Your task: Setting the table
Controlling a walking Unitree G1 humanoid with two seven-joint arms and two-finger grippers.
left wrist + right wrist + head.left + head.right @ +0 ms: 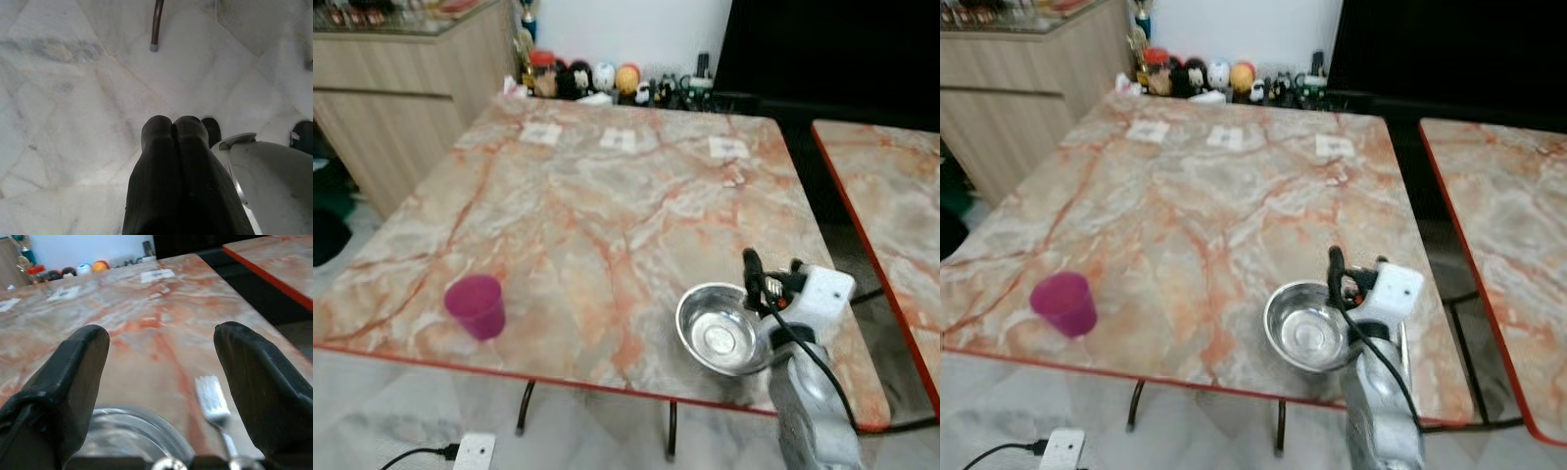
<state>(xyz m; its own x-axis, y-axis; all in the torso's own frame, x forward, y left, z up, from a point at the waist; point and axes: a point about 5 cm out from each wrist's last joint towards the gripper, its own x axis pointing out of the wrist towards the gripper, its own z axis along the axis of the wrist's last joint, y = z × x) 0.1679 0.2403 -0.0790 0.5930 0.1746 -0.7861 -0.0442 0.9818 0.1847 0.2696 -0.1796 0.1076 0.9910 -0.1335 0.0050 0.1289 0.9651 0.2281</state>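
A steel bowl (720,333) sits near the front right edge of the marble table (607,215). My right gripper (759,282) hovers over the bowl's right rim, open. In the right wrist view its fingers (73,377) stand wide apart above the bowl (132,433), and a fork (212,399) lies on the table just beside the bowl. A pink cup (476,305) stands upright near the front left edge. My left gripper (171,132) hangs shut over the floor, holding nothing.
A second marble table (891,196) stands to the right across a dark gap. Figurines and jars (597,78) line the far edge, with three paper cards (619,140) before them. A wooden cabinet (401,88) is at left, the white housing of my left gripper above the floor.
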